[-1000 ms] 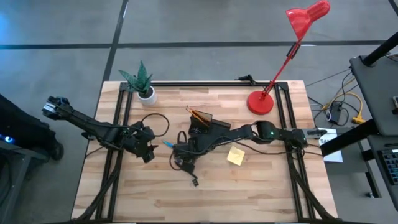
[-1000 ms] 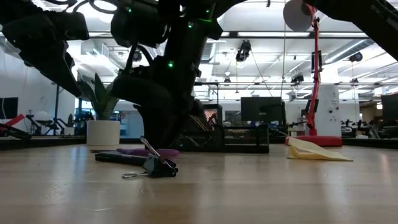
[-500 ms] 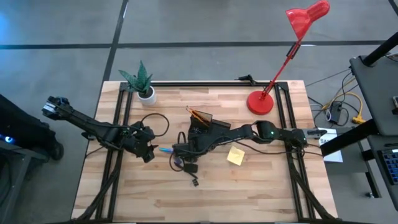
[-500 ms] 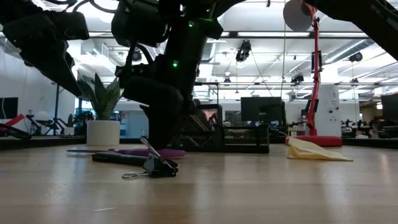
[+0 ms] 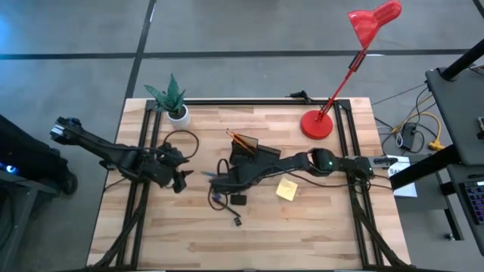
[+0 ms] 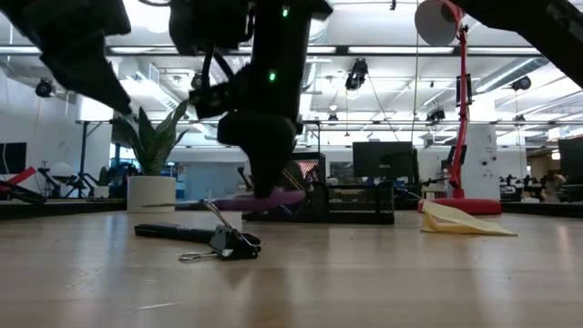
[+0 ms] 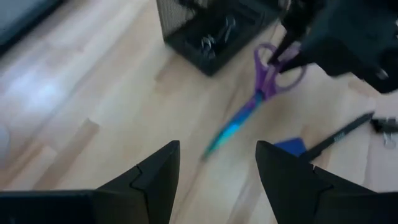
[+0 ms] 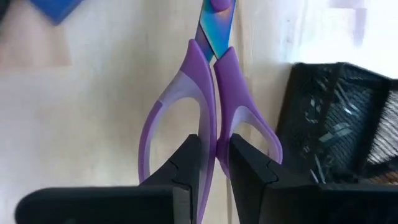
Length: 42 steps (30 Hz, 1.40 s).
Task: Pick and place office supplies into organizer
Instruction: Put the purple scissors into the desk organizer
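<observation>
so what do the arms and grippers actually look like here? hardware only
Both arms are dark, near-black, jointed links. The right arm shows a small green light at one joint, and black cable loops run beside both arms. The left gripper has two broad, matte dark fingers with angular tips. The right gripper has the same dark fingers, bevelled at the tips. No markings are readable.

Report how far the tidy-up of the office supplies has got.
Done: pencils stand in the organizer, and clips lie in a compartment. In hand: the right claw is shut on the purple scissors, lifted off the table beside the organizer. Left: the sticky-note pad, a pen and a binder clip lie on the table. The left claw waits open nearby.
</observation>
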Tool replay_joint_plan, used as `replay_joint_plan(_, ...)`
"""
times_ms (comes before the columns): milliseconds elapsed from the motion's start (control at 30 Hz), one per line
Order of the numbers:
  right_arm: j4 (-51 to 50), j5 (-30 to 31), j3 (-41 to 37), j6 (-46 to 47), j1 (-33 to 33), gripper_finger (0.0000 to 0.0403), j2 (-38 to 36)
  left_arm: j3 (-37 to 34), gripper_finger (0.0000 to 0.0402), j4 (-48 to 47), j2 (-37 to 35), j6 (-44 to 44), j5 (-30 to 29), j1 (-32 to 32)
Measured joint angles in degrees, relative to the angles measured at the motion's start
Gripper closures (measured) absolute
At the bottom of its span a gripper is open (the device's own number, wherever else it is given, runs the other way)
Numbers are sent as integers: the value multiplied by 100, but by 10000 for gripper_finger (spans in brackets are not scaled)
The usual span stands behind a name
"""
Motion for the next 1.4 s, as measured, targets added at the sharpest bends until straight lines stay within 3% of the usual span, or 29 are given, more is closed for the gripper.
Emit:
replay_joint_plan(167, -755, 139, 476, 20, 185, 353, -11, 58, 205, -2, -247, 52, -209, 0)
replay_joint_plan(333, -2221, 446, 912, 470, 432, 353, -39, 63, 205, -2, -504, 58, -313, 0)
replay_joint_plan(500, -2206, 432, 706, 1171, 690, 353, -502, 63, 205, 1, -664, 193, -455, 0)
replay_joint_plan(600, -2186, 610, 709, 2053, 805, 353, -679, 62, 205, -1, -706, 323, -472, 2)
replay_joint_plan(700, -2157, 461, 741, 3594, 732, 353, -786, 61, 205, -5, -753, 326, -479, 2)
replay_joint_plan(800, -1727, 413, 743, 4869, 574, 353, -999, 61, 205, -6, -801, 329, -491, 2)
replay_joint_plan(967, -1121, 109, 724, 6075, 365, 353, -1268, 61, 205, -76, -880, 346, -510, 4)
replay_joint_plan(1233, 1014, 74, 724, 6472, 94, 353, -1782, 61, 205, -69, -1009, 337, -572, 4)
replay_joint_plan(1400, 1347, -726, 695, 6768, -7, 352, -1781, 61, 205, -96, -1114, 299, -601, 7)
